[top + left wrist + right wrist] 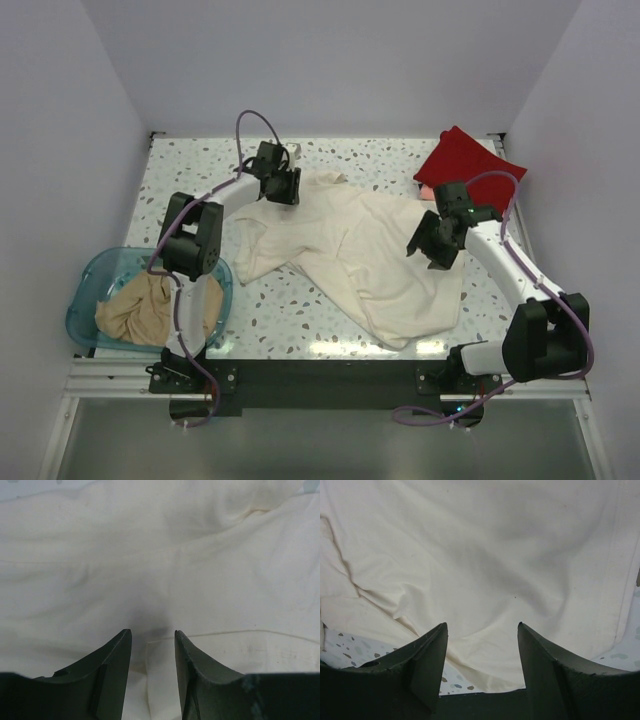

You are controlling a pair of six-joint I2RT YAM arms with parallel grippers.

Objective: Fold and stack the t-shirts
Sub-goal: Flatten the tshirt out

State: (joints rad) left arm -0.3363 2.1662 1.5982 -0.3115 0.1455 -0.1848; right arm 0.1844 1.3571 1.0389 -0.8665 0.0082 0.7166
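Overhead alone shows red t-shirt (468, 162), seemingly atop pink t-shirt (427, 191).

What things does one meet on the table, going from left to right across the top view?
Blue tub with the tan shirt in it → cream shirt, spread out → red shirt, at the far right.

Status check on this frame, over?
Left gripper open at far edge of cream t-shirt; right gripper open over its right side. Shirt spread, unfolded. Red t-shirt folded far right, clear of arms.
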